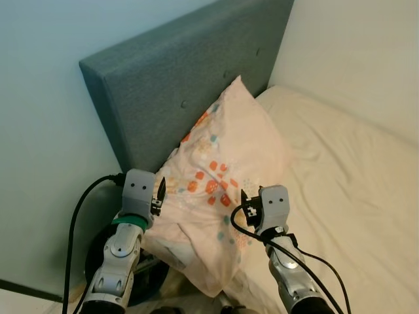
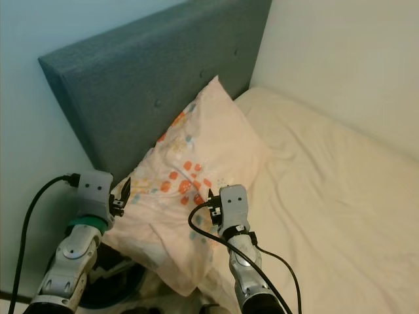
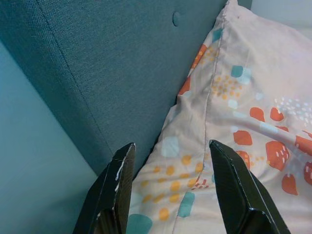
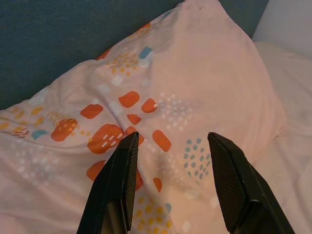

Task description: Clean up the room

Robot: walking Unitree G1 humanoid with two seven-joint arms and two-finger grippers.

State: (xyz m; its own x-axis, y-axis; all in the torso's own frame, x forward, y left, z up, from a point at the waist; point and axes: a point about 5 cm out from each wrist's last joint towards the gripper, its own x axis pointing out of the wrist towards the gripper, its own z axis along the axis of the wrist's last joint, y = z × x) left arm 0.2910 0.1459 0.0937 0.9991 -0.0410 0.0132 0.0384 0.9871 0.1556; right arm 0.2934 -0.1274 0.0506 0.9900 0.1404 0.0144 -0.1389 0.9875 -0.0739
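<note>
Pillow (image 1: 219,183) leans on the grey headboard (image 1: 163,78) at the bed (image 1: 347,190) head, lower corner overhanging the mattress edge. Risk: it slides off toward the floor gap if I nudge it, or I pinch only loose cover fabric. Both my arms reach forward, wrists level. My left gripper (image 3: 168,183) is released, poised at the pillow's headboard-side edge; my right gripper (image 4: 170,180) is released, hovering over the pillow's middle, holding nothing.
</note>
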